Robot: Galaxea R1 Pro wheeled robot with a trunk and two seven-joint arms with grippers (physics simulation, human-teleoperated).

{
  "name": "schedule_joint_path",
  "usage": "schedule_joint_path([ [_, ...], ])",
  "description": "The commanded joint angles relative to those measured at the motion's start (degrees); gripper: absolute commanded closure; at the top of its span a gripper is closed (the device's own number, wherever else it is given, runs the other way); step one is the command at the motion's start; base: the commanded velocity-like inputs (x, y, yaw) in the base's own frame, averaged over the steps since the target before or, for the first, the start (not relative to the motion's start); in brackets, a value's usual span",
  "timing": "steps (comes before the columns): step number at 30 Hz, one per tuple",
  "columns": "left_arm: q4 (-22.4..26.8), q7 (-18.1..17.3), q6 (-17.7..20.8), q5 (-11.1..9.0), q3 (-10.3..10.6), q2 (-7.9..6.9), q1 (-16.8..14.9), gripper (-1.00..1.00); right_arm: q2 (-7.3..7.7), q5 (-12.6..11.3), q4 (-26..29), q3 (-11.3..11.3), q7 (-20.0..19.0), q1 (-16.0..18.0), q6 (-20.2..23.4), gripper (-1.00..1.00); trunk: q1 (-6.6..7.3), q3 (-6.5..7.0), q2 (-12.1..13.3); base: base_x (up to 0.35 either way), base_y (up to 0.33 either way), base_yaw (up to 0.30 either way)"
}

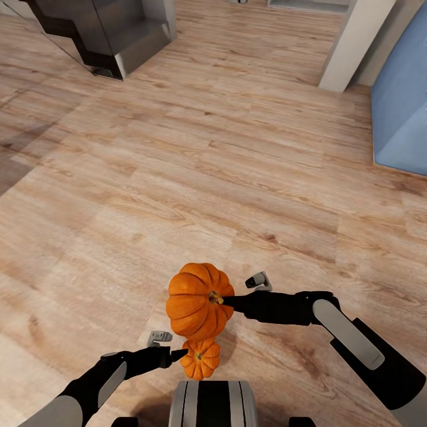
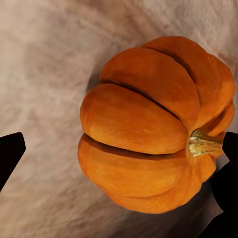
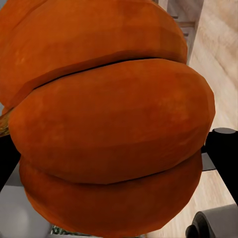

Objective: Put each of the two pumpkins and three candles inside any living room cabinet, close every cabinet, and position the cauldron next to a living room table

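Observation:
Two bright-orange ribbed pumpkins are in front of my trunk, the larger held up and the smaller resting on the wooden floor. My right gripper (image 1: 228, 302) is shut on one pumpkin (image 1: 196, 299) at its stem side. In the right wrist view that pumpkin (image 3: 109, 124) sits close up between the dark fingers (image 3: 220, 148). Lower and nearer to me, my left gripper (image 1: 179, 354) is open around the other pumpkin (image 1: 200, 357). In the left wrist view this pumpkin (image 2: 144, 129) lies stem sideways between the fingertips (image 2: 11, 148). The cabinet, candles, cauldron and table are out of view.
Wood-plank floor (image 1: 178, 178) stretches ahead. A dark and grey stepped structure (image 1: 107, 35) stands at the far left. A white pillar (image 1: 356, 41) rises at the far right, with a blue sofa (image 1: 400, 101) beside it. My trunk (image 1: 213, 403) shows at the bottom edge.

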State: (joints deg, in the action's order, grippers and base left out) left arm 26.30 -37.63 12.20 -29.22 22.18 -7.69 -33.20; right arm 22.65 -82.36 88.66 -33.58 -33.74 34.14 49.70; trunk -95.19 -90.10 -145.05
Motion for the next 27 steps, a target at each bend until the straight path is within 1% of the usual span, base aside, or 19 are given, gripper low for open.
schedule_joint_path([
  [1,0.07,0.00,0.51,-0.60,0.26,-0.03,-0.02,-1.00,0.03,-0.17,0.00,-0.07,-0.04,0.05,0.14,1.00,0.01,-0.03,-0.01,0.001,-0.003,0.000],
  [5,0.07,0.00,0.50,-0.64,0.25,0.04,-0.02,-1.00,0.03,-0.17,0.00,-0.08,-0.03,0.05,0.14,1.00,0.01,-0.03,-0.01,0.000,0.000,0.000],
  [8,0.07,0.01,0.54,-0.60,0.23,0.11,-0.02,-1.00,0.03,-0.17,0.00,-0.08,-0.02,0.05,0.14,1.00,-0.07,-0.70,-0.05,0.000,0.000,0.000],
  [11,0.07,0.01,0.55,-0.58,0.23,0.13,-0.02,-1.00,0.03,-0.17,-0.01,-0.07,-0.01,0.05,0.14,1.00,-0.07,-0.70,-0.05,0.000,0.000,0.000],
  [15,0.07,0.01,0.55,-0.58,0.23,0.21,-0.02,-1.00,0.03,-0.17,-0.04,-0.08,-0.01,0.05,0.14,1.00,-0.17,-1.58,-0.11,0.000,0.000,0.000],
  [19,0.07,0.01,0.50,-0.59,0.23,0.22,-0.02,-1.00,0.03,-0.17,-0.01,-0.08,-0.01,0.05,0.14,1.00,-0.17,-1.58,-0.11,0.000,0.000,0.000],
  [24,0.07,0.01,0.50,-0.58,0.23,0.29,-0.02,-1.00,0.03,-0.17,-0.02,-0.08,-0.01,0.05,0.14,1.00,-0.30,-2.69,-0.17,0.000,0.000,0.000],
  [27,0.07,0.05,0.47,-0.60,0.23,0.31,-0.02,-1.00,0.03,-0.17,-0.03,-0.08,-0.01,0.05,0.14,1.00,-0.30,-2.69,-0.17,0.000,0.000,0.000],
])
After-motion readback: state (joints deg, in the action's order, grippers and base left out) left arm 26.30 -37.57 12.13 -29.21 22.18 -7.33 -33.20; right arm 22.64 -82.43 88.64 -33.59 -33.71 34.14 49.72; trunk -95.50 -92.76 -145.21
